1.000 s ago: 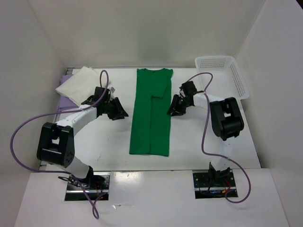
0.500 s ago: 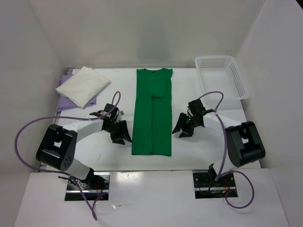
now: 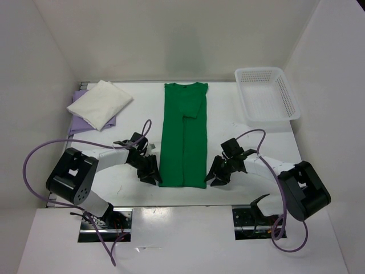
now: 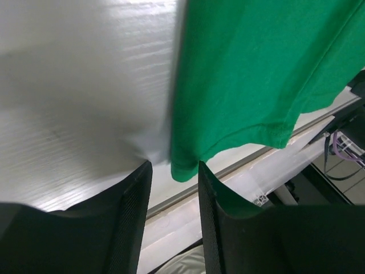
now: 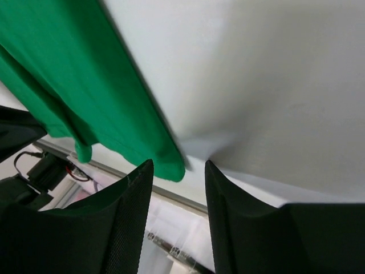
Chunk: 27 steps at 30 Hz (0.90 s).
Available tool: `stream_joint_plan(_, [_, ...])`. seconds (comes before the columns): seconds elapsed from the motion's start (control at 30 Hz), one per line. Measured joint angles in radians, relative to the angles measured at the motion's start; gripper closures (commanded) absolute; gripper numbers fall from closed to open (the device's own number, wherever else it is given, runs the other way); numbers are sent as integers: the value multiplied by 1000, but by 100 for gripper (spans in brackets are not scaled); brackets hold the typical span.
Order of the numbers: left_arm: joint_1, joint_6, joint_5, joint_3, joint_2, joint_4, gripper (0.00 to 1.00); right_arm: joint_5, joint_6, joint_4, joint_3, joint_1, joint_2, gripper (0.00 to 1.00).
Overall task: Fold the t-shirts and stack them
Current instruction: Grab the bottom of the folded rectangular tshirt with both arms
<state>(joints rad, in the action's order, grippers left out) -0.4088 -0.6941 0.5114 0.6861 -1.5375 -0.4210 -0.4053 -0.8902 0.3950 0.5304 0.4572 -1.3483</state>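
Running down the middle of the flat white table (image 3: 234, 123), collar at the far end and hem toward the near edge, the bright green cloth t-shirt (image 3: 183, 137) lies flat as a long narrow strip with its sides and sleeves turned in. I take that as the lengthwise fold done and the crosswise folds not yet made.

At the far right corner stands the white plastic mesh basket (image 3: 292, 97), with nothing visible in it. At the far left the cream white cloth t-shirt (image 3: 100, 104) sits folded into a pad on top of the lavender purple cloth t-shirt (image 3: 74, 127). Only the edges of that lower shirt show, so how neatly it is folded cannot be told. Two of the three look folded and stacked.

By my judgement, what is left is to bring the green hem up toward the collar, perhaps twice, then carry the packet onto the cream pad.

The left gripper (image 3: 153, 174) is down at the near left hem corner, the right gripper (image 3: 215, 176) at the near right one. In each wrist view the jaws stand apart, with the tip of a green corner lying at the mouth of the gap, unpinched. Both pincers are released and hold nothing. Closing on those corners appears to be the step in hand.
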Motion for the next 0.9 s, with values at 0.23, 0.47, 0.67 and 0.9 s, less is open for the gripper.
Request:
stream_joint_plan(0.23, [-7, -12, 11, -2, -15, 5, 63, -34, -45, -37, -48, 25, 21, 64])
stream_joint_plan(0.47, [-8, -12, 30, 0, -41, 6, 78, -33, -68, -69, -49, 36, 13, 71])
stream_joint_plan(0.67, [-8, -2, 27, 4, -50, 6, 95, -38, -57, -83, -34, 37, -32, 97])
stream_joint_plan(0.9, [-8, 10, 18, 6, -40, 0, 100, -36, -39, -65, -13, 45, -33, 100])
